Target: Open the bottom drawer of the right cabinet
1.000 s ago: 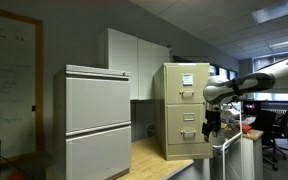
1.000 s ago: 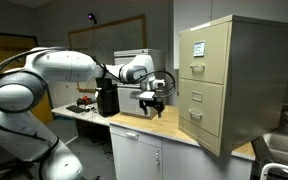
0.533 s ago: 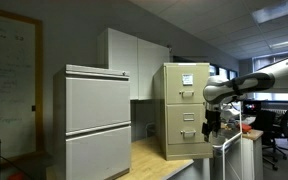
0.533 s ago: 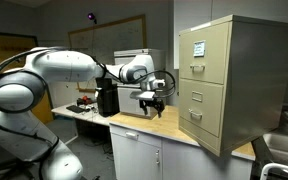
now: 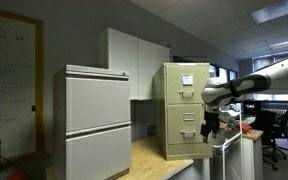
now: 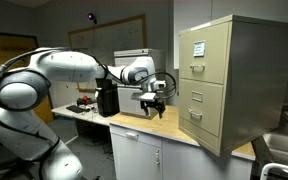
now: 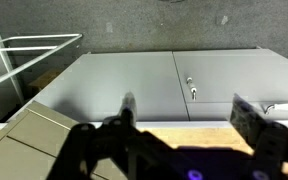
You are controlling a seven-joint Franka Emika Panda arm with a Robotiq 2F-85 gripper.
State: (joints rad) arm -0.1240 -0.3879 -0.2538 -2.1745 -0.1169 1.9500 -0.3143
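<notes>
The right cabinet [image 5: 186, 110] [image 6: 219, 85] is a tall tan filing cabinet standing on the wooden counter, with white paper on its top drawer. Its bottom drawer [image 5: 192, 143] [image 6: 205, 126] is shut, a small silver handle in its lower half. My gripper [image 5: 211, 126] [image 6: 152, 106] hangs open in front of the counter's edge, fingers pointing down, a short way in front of the drawer fronts and touching nothing. In the wrist view the open gripper [image 7: 189, 125] frames a strip of countertop with nothing between the fingers [image 7: 127, 108].
A wide pale grey two-drawer cabinet [image 5: 97, 120] stands beside the tan one. White cupboard doors [image 7: 184, 85] [image 6: 144, 155] sit under the counter [image 6: 164, 125]. A black box [image 6: 107, 100] lies behind the arm. A white rail frame [image 7: 24, 45] is nearby.
</notes>
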